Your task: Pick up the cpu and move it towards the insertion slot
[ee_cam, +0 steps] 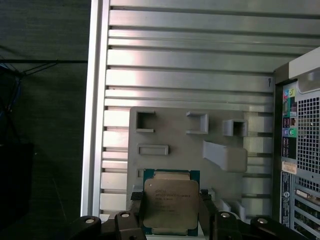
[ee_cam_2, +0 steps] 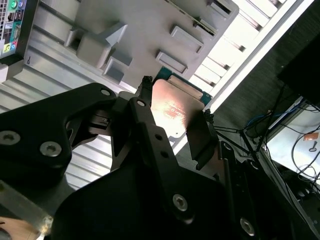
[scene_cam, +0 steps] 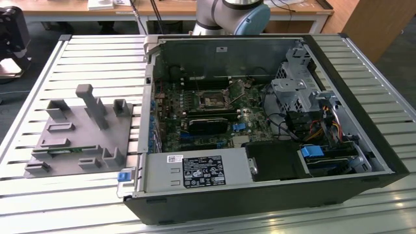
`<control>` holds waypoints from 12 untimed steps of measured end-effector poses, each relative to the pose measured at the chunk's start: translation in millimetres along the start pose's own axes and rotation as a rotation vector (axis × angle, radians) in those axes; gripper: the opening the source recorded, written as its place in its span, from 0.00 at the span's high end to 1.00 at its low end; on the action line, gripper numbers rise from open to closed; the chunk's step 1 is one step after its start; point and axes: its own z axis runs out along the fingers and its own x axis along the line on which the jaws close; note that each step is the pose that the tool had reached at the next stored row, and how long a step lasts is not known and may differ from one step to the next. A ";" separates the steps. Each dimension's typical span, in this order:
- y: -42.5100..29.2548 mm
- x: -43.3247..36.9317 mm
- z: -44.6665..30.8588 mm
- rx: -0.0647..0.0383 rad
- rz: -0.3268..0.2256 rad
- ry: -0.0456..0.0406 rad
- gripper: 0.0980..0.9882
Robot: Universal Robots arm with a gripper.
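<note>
Cpu (ee_cam: 170, 200) sat clamped flat between the two black fingers of the gripper (ee_cam: 171, 212), one finger on each opposite edge. It hung over the grey plastic fixture (ee_cam: 170, 134), probably clear of it, though contact could not be ruled out. The chip was square, with a matte silvery lid on a green board. The socket (scene_cam: 213, 100) lay inside the open case (scene_cam: 227, 204), to the exterior view's right of the fixture.
</note>
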 end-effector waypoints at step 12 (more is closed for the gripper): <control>-0.1 -2.8 0.0 0.000 -0.001 0.0001 0.52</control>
